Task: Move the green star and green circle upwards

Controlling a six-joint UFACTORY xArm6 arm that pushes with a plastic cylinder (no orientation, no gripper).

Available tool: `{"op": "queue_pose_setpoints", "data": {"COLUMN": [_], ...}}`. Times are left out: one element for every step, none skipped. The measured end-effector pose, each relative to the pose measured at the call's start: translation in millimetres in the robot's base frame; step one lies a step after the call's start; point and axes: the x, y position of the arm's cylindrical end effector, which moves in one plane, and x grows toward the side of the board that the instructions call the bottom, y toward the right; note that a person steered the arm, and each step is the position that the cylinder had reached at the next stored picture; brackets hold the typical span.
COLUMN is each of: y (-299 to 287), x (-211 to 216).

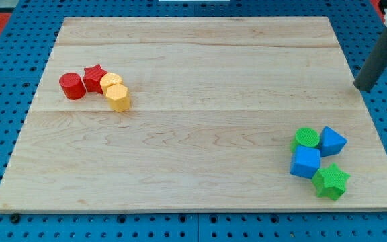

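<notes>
The green circle (307,138) stands at the view's lower right on the wooden board (200,114). The green star (331,181) lies below it, near the board's bottom right corner. Two blue blocks sit between them: a blue block (332,141) touches the circle's right side, and a blue cube (306,162) sits just under the circle, touching the star. My tip (364,88) is at the board's right edge, well above this cluster and apart from it.
At the view's left stand a red circle (72,86), a red star (95,77), a yellow block (111,83) and a yellow hexagon (118,97), packed together. Blue pegboard surrounds the board.
</notes>
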Motion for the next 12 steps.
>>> {"op": "queue_pose_setpoints", "data": {"y": [0.0,1.0,1.0,1.0,1.0,-3.3,-3.5,-25.8,-59.5,-93.5,-131.1,-132.9], "x": [0.0,4.9,5.5,5.5,10.9,31.8,66.9,106.0,139.6,156.4,157.2,157.2]}}
